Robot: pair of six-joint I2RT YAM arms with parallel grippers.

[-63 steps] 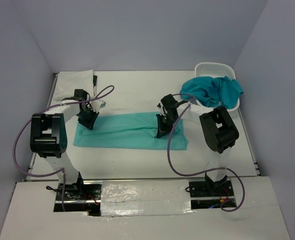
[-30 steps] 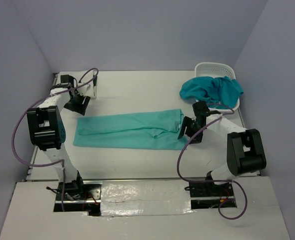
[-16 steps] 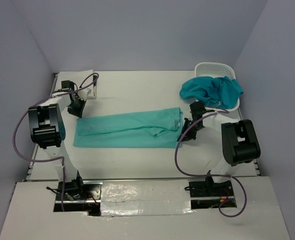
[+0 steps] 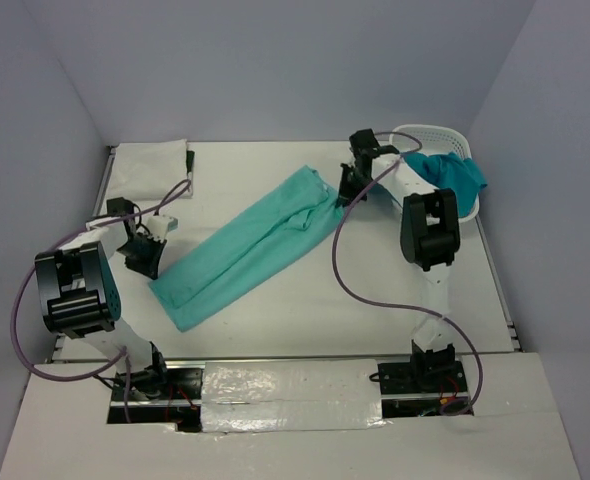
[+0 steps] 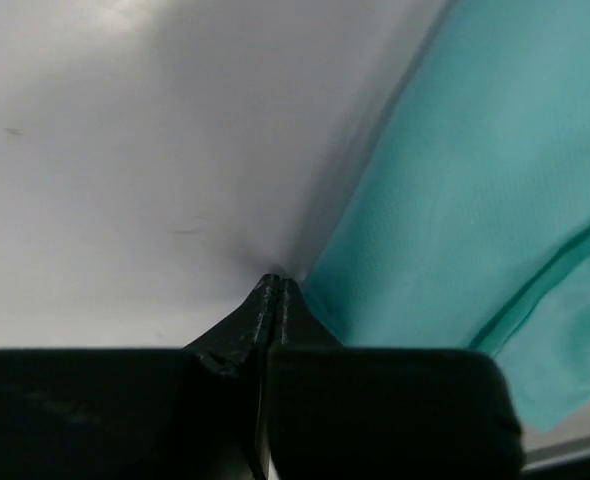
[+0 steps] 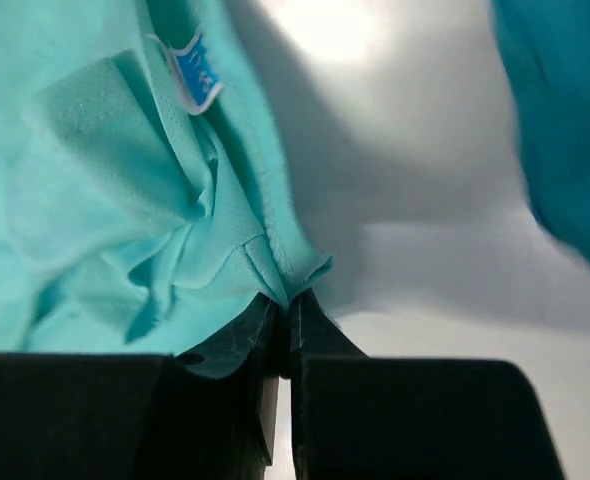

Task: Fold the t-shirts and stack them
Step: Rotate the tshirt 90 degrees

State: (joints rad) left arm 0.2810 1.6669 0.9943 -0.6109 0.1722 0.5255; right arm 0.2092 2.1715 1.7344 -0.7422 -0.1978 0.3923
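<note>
A pale mint t-shirt (image 4: 250, 250), folded into a long strip, lies slanted across the table from front left to back right. My left gripper (image 4: 153, 268) is shut on its front-left edge; in the left wrist view the jaws (image 5: 275, 285) meet at the mint cloth (image 5: 475, 180). My right gripper (image 4: 341, 195) is shut on the collar end near the basket, pinching a bunched hem (image 6: 283, 298) of the mint t-shirt (image 6: 105, 170) just below its blue label (image 6: 195, 75). A teal t-shirt (image 4: 445, 175) hangs over the basket. A folded white t-shirt (image 4: 150, 165) lies back left.
The white lattice laundry basket (image 4: 430, 132) stands at the back right corner, right beside my right arm. Teal cloth (image 6: 565, 130) hangs close to the right gripper. Purple cables loop from both arms. Walls close the table on three sides.
Both grippers have shut on the ends of the mint t-shirt. The right one has carried its end back toward the basket, turning the strip from level to slanted.
</note>
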